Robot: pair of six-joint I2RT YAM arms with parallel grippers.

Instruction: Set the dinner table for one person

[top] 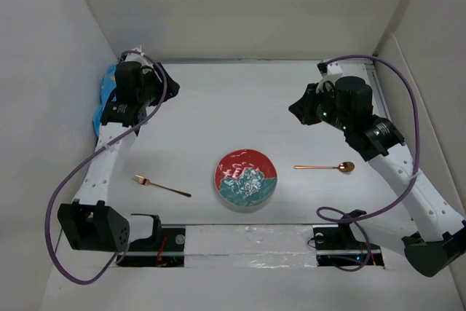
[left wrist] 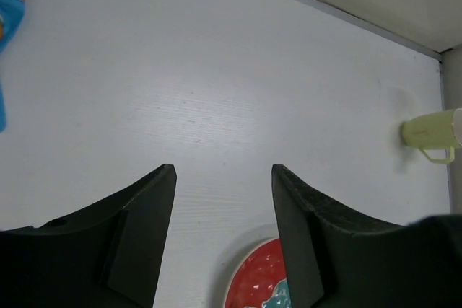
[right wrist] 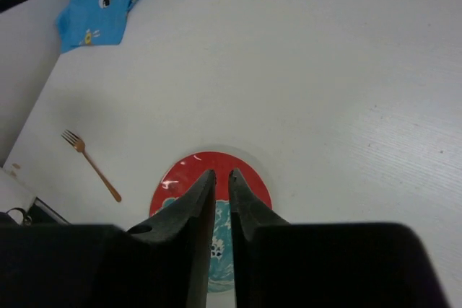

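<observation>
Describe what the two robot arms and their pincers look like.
The left arm and right arm both have white links with black joints and bases, each trailed by a looping purple cable. The left pincer and right pincer are matte black, with two flat, wedge-shaped fingers.

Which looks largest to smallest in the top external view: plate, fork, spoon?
1. plate: by far the most area.
2. fork and spoon: tie. Both are thin and look alike in length, so they are not ranked.
</observation>
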